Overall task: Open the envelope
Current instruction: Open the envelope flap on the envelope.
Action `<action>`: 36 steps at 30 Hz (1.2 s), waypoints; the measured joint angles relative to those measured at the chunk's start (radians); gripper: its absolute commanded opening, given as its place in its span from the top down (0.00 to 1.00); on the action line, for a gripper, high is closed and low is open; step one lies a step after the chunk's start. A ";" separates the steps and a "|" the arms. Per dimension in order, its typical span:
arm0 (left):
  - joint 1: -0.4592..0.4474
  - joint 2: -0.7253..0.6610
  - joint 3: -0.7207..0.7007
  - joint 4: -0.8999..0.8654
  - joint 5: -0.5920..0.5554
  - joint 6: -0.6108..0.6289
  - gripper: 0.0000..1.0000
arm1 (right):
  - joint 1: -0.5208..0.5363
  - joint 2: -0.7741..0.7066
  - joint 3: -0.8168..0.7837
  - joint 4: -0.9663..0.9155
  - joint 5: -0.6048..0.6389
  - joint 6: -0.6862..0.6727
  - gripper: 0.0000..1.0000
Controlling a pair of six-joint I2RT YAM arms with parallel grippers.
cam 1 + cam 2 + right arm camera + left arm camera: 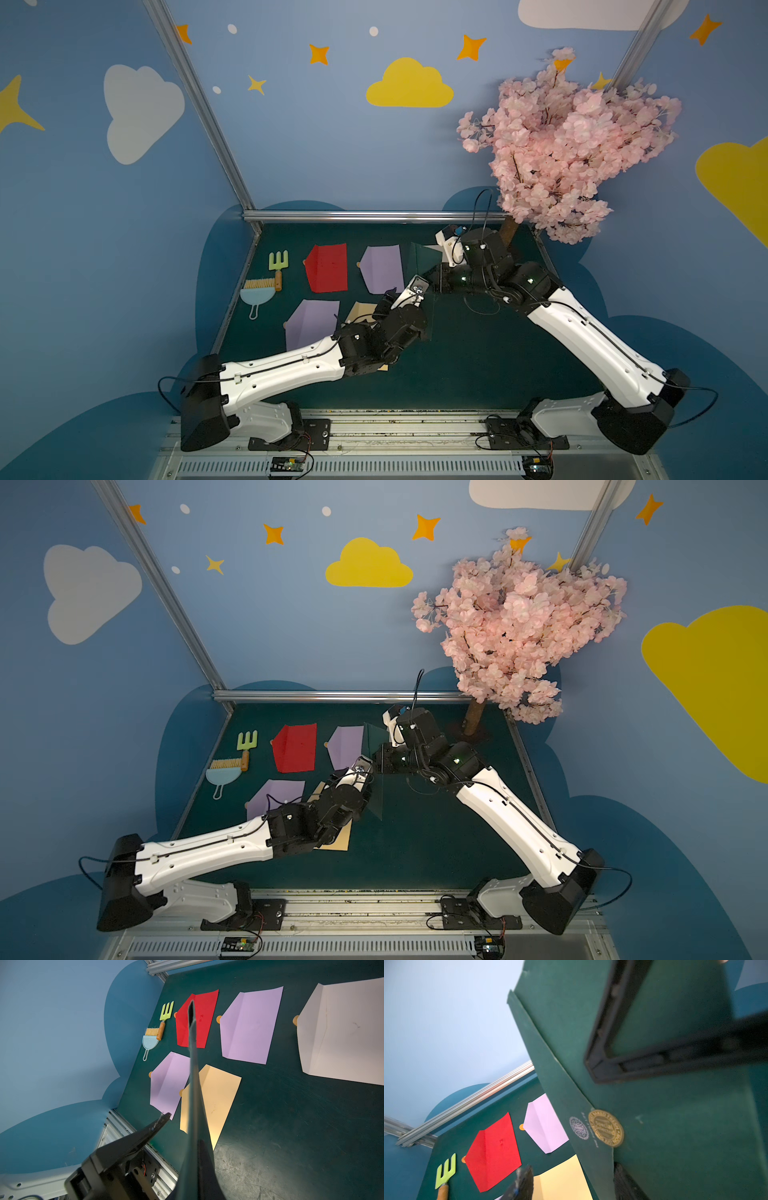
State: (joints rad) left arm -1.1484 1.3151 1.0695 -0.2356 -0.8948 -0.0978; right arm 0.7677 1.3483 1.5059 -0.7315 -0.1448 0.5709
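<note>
Currently clamps green envelope (420,259) in right claw (434,277), above desk (478,374) ctr, on edge, long axis slanting back-high to front-low, sealed face twd left claw (571,1169), spread astride its edge.

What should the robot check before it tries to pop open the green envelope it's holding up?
1. Green envelope off the table: ok, held up in the air.
2. Right gripper shut on it: ok.
3. Left gripper open: ok, jaws apart at the envelope's edge.
4. Gold seal near the left gripper: ok, close in the left wrist view.
5. Flap lifted: not ok, it lies flat under the seal.
6. Other envelopes out of the way: ok, flat on the table.
</note>
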 measured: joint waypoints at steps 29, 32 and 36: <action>0.084 -0.191 -0.096 -0.021 -0.066 -0.053 0.38 | 0.015 -0.014 -0.020 -0.017 -0.138 0.020 1.00; 0.111 -0.214 -0.113 -0.034 -0.058 -0.072 0.37 | 0.015 -0.021 -0.031 -0.001 -0.180 0.024 1.00; 0.153 -0.263 -0.143 -0.058 -0.040 -0.094 0.37 | 0.015 -0.049 -0.059 0.053 -0.283 0.037 1.00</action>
State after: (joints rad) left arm -0.9951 1.0523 0.9260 -0.2939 -0.9348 -0.1921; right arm 0.7826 1.2995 1.4471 -0.6785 -0.4274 0.6079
